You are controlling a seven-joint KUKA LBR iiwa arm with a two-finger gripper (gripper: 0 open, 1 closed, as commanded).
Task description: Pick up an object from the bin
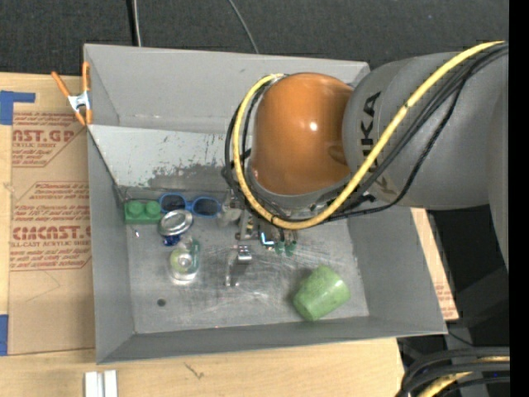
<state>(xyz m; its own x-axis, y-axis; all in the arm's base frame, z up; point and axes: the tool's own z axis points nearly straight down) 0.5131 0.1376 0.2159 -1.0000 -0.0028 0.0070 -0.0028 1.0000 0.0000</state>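
Well, the grey bin point(107, 304) holds only a handful of things, and the arm point(438, 131) with its orange cover point(302, 131) hangs over the middle of the floor. Below that cover the gripper point(245, 251) sits low over bare metal. Whether it is released or clenched I can't tell from where I stand.

Biggest of the lot is the green lump point(321, 294) toward the front right corner, near the gripper. It looks soft, light and spongy, so I'd pinch it across its narrower side and expect it to give a little.

Toward the back left corner lie blue glasses point(188, 204) and a green studded block point(142, 212), which both look stiff and light. Just in front of them, a silvery cap point(175, 223) and a small clear cup point(183, 264) look slick and apt to roll or slip out of a pinch.
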